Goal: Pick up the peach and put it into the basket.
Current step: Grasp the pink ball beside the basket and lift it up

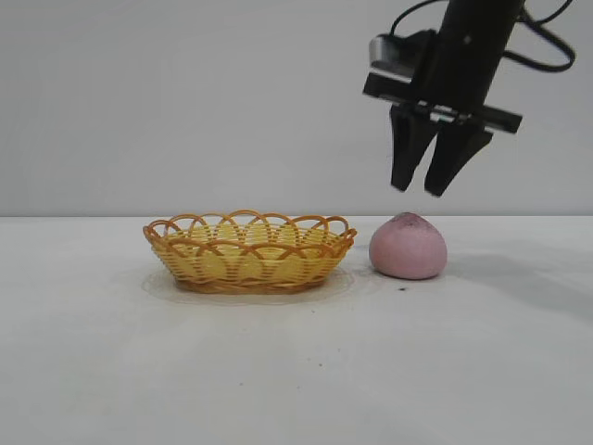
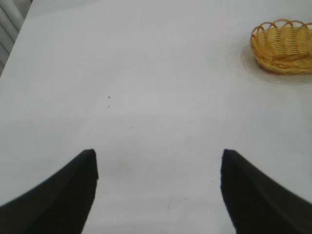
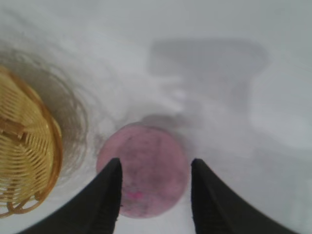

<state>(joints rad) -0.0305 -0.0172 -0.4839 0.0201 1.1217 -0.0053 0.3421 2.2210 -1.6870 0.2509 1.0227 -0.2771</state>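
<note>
- Hanging from the upper right of the exterior view, our right arm points down, its right gripper (image 1: 420, 188) in the air with dark tapered fingers (image 1: 405, 148) parted narrowly and holding nothing.
- We see the fingertips just above the peach (image 1: 409, 247) and not touching it; in the right wrist view the two black fingers (image 3: 108, 197) frame the peach (image 3: 148, 165) from above, with the fruit showing between them.
- We find the peach resting on the table (image 1: 296, 371), just beside the right end of the basket (image 1: 249, 252); whether the two touch we cannot tell.
- Our left arm is out of the exterior view; its left gripper (image 2: 158, 190) stands spread wide over bare tabletop, far from the basket (image 2: 282, 46), gripping nothing.
- We note the peach is dusty pink and matte, dome-shaped with a small darker point on top.
- We see the basket is shallow, oval woven wicker, yellow-tan, with an orange-brown looped rim, and nothing shows inside it.
- We see the table is white and smooth, with a few dark specks near the peach.
</note>
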